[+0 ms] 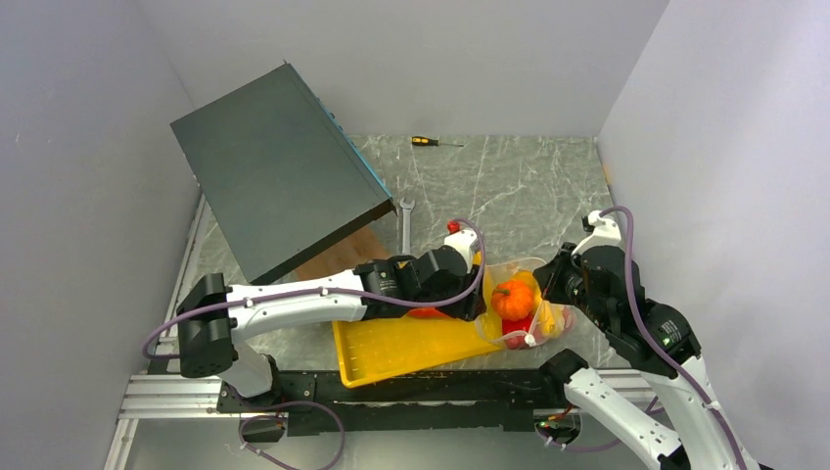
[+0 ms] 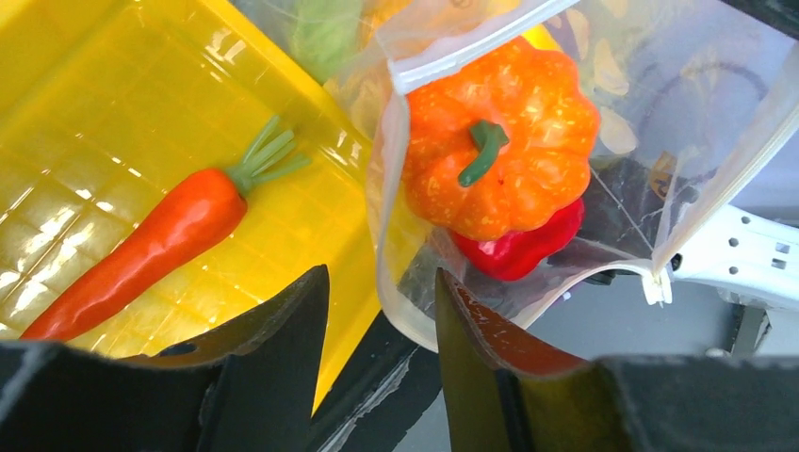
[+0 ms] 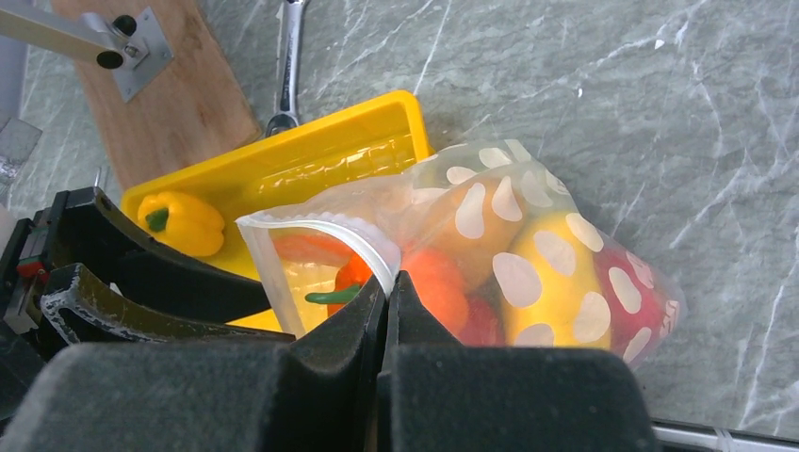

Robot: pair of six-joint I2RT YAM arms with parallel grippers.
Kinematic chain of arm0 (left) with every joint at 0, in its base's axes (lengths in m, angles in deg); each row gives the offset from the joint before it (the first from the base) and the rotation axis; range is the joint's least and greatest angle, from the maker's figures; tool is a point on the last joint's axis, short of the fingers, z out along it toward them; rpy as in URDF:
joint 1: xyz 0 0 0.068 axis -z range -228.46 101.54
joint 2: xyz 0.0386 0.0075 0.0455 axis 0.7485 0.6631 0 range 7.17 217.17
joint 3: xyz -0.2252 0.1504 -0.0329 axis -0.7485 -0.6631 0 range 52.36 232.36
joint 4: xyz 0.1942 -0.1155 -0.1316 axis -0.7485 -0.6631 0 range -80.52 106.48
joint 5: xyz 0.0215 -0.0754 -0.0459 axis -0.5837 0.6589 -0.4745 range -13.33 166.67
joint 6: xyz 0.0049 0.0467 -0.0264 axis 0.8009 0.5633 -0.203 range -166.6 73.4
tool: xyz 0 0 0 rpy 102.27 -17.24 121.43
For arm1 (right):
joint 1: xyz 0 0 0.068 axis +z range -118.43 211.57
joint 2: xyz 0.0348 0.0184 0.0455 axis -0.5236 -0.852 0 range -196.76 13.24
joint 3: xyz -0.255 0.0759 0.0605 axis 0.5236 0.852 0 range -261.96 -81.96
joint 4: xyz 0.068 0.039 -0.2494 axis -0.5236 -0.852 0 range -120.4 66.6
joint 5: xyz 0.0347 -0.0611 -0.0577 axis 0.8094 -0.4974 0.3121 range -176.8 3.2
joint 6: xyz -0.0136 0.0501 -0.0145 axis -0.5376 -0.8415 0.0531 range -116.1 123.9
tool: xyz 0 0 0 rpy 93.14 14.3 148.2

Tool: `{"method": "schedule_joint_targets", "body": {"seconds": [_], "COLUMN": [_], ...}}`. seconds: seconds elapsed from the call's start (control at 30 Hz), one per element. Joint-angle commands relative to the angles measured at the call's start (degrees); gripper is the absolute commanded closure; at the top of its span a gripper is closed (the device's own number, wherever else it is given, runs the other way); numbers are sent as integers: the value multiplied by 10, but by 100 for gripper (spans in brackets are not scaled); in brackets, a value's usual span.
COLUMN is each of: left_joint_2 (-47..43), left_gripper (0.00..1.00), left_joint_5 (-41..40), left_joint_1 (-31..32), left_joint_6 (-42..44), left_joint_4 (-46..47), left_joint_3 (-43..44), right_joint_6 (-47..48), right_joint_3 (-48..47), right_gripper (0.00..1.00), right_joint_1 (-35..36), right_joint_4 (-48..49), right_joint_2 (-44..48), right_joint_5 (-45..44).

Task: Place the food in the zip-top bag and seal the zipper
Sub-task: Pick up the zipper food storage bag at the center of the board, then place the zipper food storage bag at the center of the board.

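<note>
Grey marbled surface [image 1: 509, 186] lies between plain pale walls, with a large dark panel [image 1: 274, 176] propped at a slant over its far left part. A wrench [image 1: 405, 230] lies just beside the panel's lower corner and a screwdriver [image 1: 431, 142] lies near the back wall. A wooden board [image 3: 179, 94] shows under the panel.

At the near edge sits a yellow tray [image 1: 391, 343]. A carrot [image 2: 155, 250] lies on the tray's gridded floor, and a yellow pepper [image 3: 184, 223] rests in one of its corners.

The zip-top bag [image 3: 528, 235] lies at the tray's right end, partly over the tray's rim, its mouth gaping toward the left arm. The zipper [image 2: 462, 49] runs unsealed along that open mouth. Inside, an orange pumpkin [image 2: 509, 151] sits on top of a red pepper [image 2: 523, 247], and further yellow and red pieces show through the dotted wall.

The right hand [image 3: 389, 278] is clenched on the bag's mouth edge, holding it up. The left hand [image 2: 382, 278] hangs over the tray just beside the bag's mouth. Its fingers are apart and grasp nothing, with the bag's lower rim just beyond the gap.
</note>
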Motion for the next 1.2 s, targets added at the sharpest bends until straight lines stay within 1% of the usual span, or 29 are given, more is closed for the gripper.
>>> {"method": "schedule_joint_targets", "body": {"seconds": [0.0, 0.07, 0.1, 0.13, 0.17, 0.2, 0.23, 0.3, 0.4, 0.53, 0.57, 0.63, 0.7, 0.8, 0.87, 0.93, 1.07, 1.17], "left_joint_2": [15, 27, 33, 41, 48, 55, 60, 70, 77, 100, 106, 113, 117, 119, 124, 130, 123, 131], "left_gripper": [52, 55, 60, 68, 83, 96, 100, 100, 100, 100, 100, 100, 100, 100, 100, 100, 100, 100], "left_joint_5": [26, 42, 46, 51, 53, 50, 47, 57, 82, 80, 85, 95, 98, 116, 114, 93, 61, 56], "left_joint_1": [-2, -3, -4, -5, -8, -11, -16, -31, -58, -95, -106, -130, -152, -186, -198, -206, -216, -227], "left_joint_6": [-6, -4, -2, 1, 4, 5, 6, 7, -15, -64, -79, -109, -139, -181, -184, -179, -190, -205], "left_joint_4": [52, 67, 71, 75, 75, 63, 53, 41, 64, 43, 40, 53, 60, 88, 102, 82, 71, 78], "left_joint_3": [2, 6, 11, 17, 26, 41, 59, 101, 154, 234, 243, 249, 246, 229, 226, 236, 220, 209], "right_joint_6": [-7, -6, -5, -3, -2, -1, -5, -30, -22, 14, 29, 58, 79, 100, 109, 116, 135, 153], "right_joint_3": [-28, -29, -30, -32, -34, -38, -46, -76, -133, -177, -187, -206, -213, -197, -189, -192, -220, -232], "right_gripper": [100, 100, 100, 100, 100, 100, 100, 100, 100, 100, 100, 100, 100, 100, 100, 100, 100, 100], "right_joint_1": [2, 2, 2, 2, 2, 2, 2, 2, 2, -4, -10, -35, -75, -143, -170, -185, -191, -191], "right_joint_4": [26, 28, 30, 33, 36, 38, 38, 12, -6, 36, 52, 93, 137, 223, 269, 303, 314, 292], "right_joint_2": [5, 4, 3, 1, -2, -5, -12, -50, -132, -220, -241, -286, -318, -342, -360, -383, -439, -473], "right_joint_5": [-4, -7, -8, -11, -14, -20, -29, -74, -134, -259, -276, -278, -247, -162, -101, -32, 65, 101]}}
